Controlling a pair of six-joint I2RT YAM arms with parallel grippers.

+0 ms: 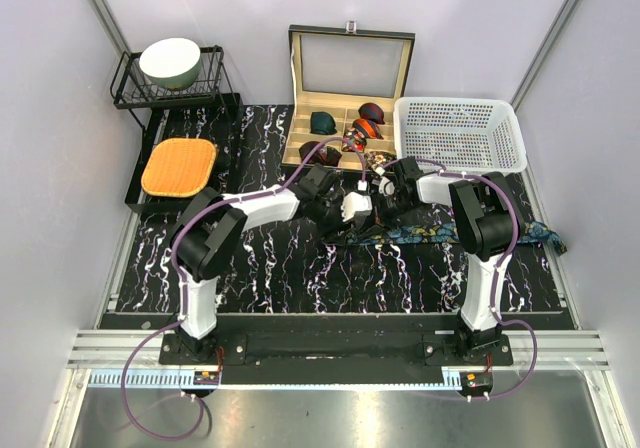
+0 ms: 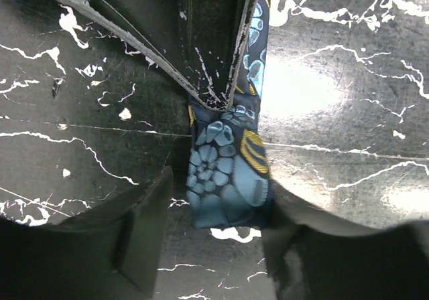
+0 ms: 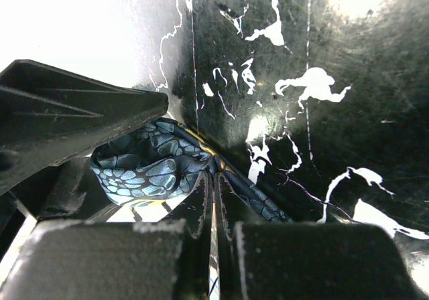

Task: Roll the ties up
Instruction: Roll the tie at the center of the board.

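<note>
On the tabletop (image 1: pixel 280 268), the right end effector (image 3: pixel 214 189) pinches the navy tie (image 2: pixel 224 176); the left end effector (image 2: pixel 228 243) is spread wide. Rolling looks barely started: next, grab and curl.

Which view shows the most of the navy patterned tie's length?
Top external: the navy patterned tie shows as a long strip reaching far right. Left wrist shows only its folded end inside the open left hand; right wrist shows that end pinched by the right hand.
</note>
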